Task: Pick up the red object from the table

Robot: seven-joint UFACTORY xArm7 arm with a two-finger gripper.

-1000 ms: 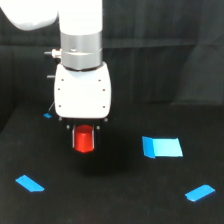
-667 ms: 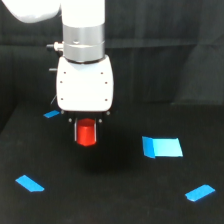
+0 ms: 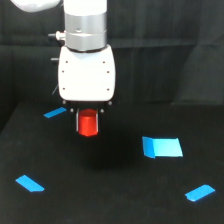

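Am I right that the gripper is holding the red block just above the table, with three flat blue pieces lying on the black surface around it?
Not quite: the exterior view shows four flat blue pieces, not three: one behind the gripper, a large one, and two near the front. The rest holds: the red block is gripped above the table.

Black curtain (image 3: 165, 50) hangs behind; folds faintly lit.

The red object (image 3: 88, 124) hangs in the claw (image 3: 88, 122) above the table (image 3: 115, 200).
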